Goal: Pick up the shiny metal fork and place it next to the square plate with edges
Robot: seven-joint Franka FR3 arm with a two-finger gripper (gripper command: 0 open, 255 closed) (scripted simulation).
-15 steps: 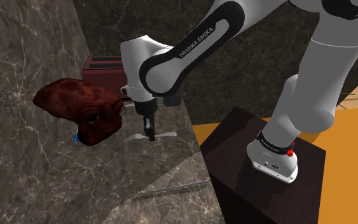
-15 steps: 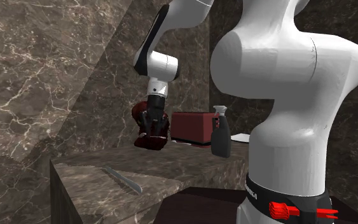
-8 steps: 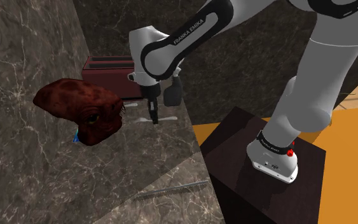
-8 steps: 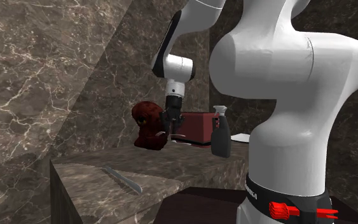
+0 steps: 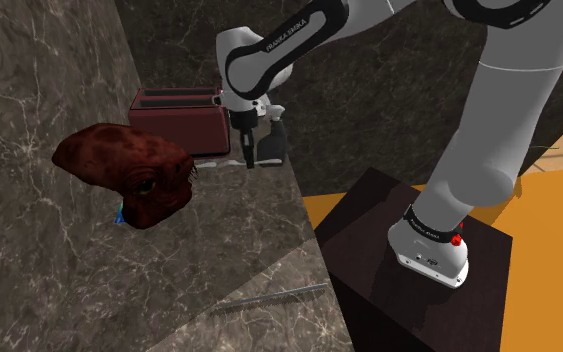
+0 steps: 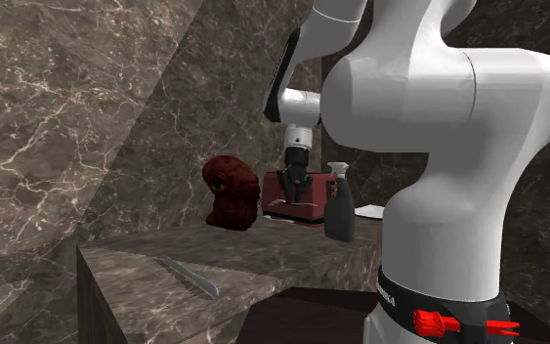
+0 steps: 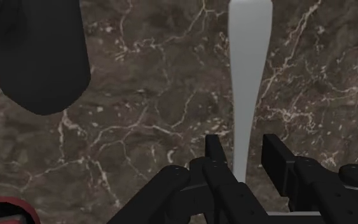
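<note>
Arm (image 5: 269,60) swung toward toaster (image 5: 174,118); fork (image 7: 248,76) clasped between fingers (image 7: 216,158).

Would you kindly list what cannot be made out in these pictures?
Fork, wrist view: one end cut off by the picture's edge, the other behind the fingers; tines unseen.
White plate, second exterior view: mostly hidden behind the arm; shape unclear.
Spray bottle, wrist view: cut off by the edge.

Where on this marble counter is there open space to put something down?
Most room lies on the counter between the dark red lump and the thin grey utensil near its end. It is crowded by the toaster, where the gripper holds the fork beside the spray bottle.
</note>
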